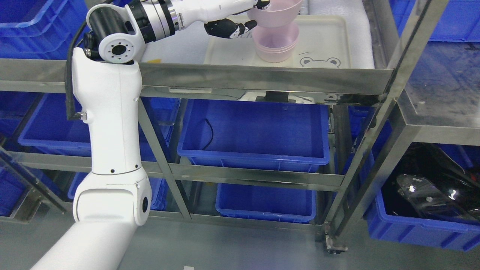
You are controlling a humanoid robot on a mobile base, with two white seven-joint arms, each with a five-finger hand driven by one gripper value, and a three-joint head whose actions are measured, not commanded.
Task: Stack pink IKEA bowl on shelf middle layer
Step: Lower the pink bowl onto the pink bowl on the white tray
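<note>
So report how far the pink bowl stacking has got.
Done: a stack of pink bowls already sits on the white tray on the shelf. In hand: the left hand grips another pink bowl, tilted, just above that stack. Left: lower it into the stack and let go. The right arm is out of view.

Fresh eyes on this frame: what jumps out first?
The big white left arm rising up the picture's left side and bending right over the steel shelf. At its end, top centre, the left hand holds a pink bowl tilted just above a stack of pink bowls on a cream tray. Below, blue bins fill the lower levels.
</note>
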